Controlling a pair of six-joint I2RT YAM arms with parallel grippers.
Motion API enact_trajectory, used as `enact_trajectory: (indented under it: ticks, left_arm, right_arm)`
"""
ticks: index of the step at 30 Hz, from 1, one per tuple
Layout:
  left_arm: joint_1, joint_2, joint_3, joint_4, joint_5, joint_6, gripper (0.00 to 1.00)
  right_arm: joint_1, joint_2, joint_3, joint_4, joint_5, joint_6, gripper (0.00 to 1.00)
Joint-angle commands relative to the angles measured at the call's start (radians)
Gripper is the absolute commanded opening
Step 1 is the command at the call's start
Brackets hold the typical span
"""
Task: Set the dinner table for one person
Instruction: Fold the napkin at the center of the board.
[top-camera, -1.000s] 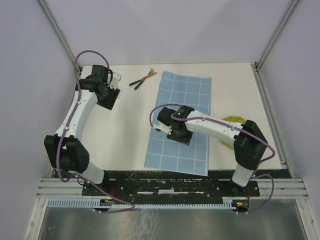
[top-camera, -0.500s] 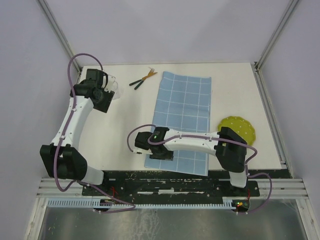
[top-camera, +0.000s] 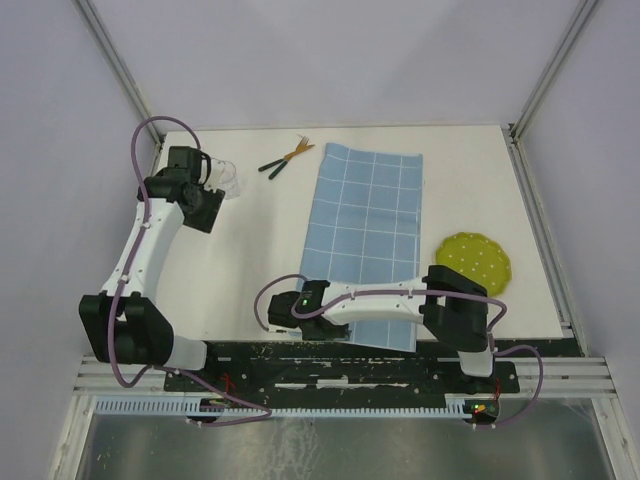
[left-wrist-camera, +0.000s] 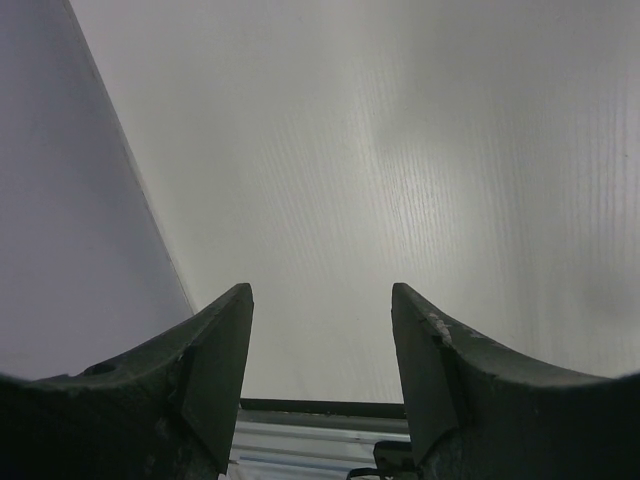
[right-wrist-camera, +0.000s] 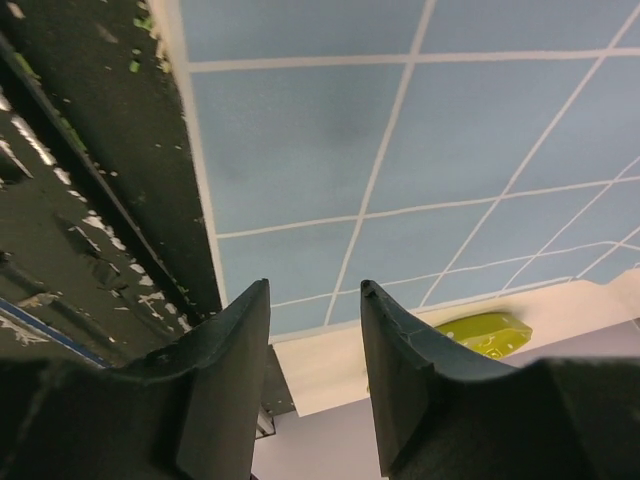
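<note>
The dinner table is a large off-white top. On it lie a light-blue gridded cloth, a green dotted plate at the right, and a fork and knife at the back. A clear glass stands at the back left. My left gripper hovers just beside the glass, open and empty, facing bare table. My right gripper is low over the cloth's near-left corner, open and empty, with the cloth under it and the plate beyond.
The black base strip and metal rail run along the near edge, close to my right gripper. The same strip shows beside the cloth. Purple walls and frame posts close in the left, right and back sides.
My right arm swung from the cloth's middle to its near-left corner, uncovering the green plate, and its jaws widened. My left arm drew slightly left, leaving the glass in view.
</note>
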Motion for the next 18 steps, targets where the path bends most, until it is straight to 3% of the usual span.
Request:
enact_trajectory:
  ticks: [1, 13, 18]
  left_arm:
    - [0.002, -0.055, 0.026, 0.029, 0.029, -0.039, 0.65]
    - [0.003, -0.13, -0.022, 0.041, 0.046, -0.03, 0.65]
    - [0.003, -0.154, -0.042, 0.061, 0.049, -0.024, 0.65]
  right_arm:
    - [0.057, 0.017, 0.004, 0.042, 0.021, 0.064, 0.5]
    - [0.187, 0.167, 0.071, 0.045, 0.059, 0.171, 0.5]
    - [0.188, 0.217, 0.105, 0.037, 0.155, 0.183, 0.5]
